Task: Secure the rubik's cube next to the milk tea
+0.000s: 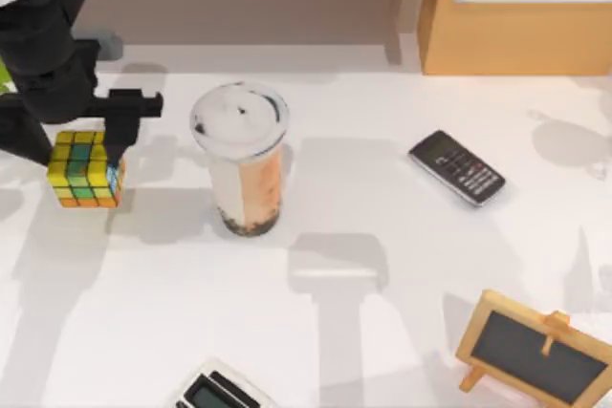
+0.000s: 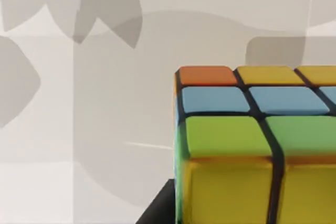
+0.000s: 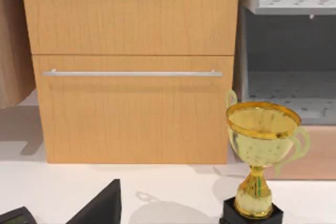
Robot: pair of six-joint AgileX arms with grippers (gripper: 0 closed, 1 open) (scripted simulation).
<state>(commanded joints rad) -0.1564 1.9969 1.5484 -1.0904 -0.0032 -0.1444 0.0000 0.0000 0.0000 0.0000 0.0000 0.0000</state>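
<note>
Our left gripper (image 1: 107, 152) at the rubik's cube (image 1: 86, 169)
Fingers clamped on it, left of the milk tea (image 1: 243, 161); right fingers' state we cannot tell.

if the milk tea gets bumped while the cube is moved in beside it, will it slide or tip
The milk tea stands tall on a narrow base, so a high knock would probably tip it rather than slide it. The dark pearls at its base may steady it a little. The left pincer at the rubik's cube should probably approach low.

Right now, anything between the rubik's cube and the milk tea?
Nothing: in the top view, only bare white table with shadow separates the rubik's cube from the milk tea.
</note>
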